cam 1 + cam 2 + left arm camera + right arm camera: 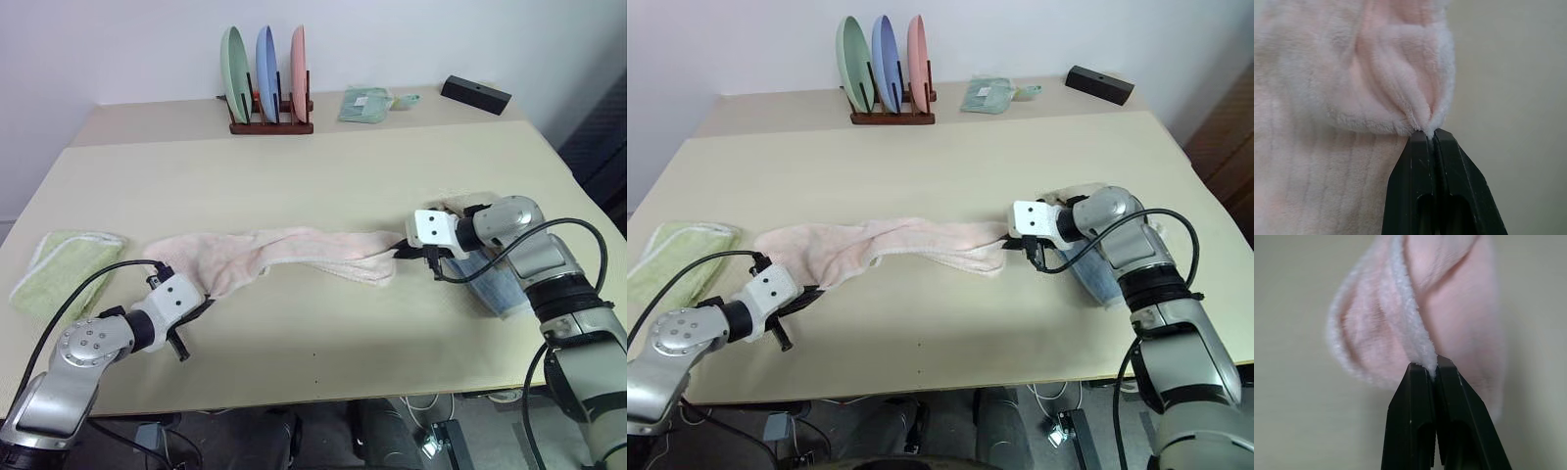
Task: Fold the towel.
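The left pincer is clamped on one end of the pink towel, the right pincer on the other end; the towel lies bunched lengthwise along the tabletop's front half.

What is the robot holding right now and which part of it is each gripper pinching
The pink towel. The left gripper pinches a bunched edge at one end, the right gripper a fold of edge at the other end, jaws shut on it.

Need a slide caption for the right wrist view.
Right gripper fingers shut on a bunched edge of the pink towel above the beige table.
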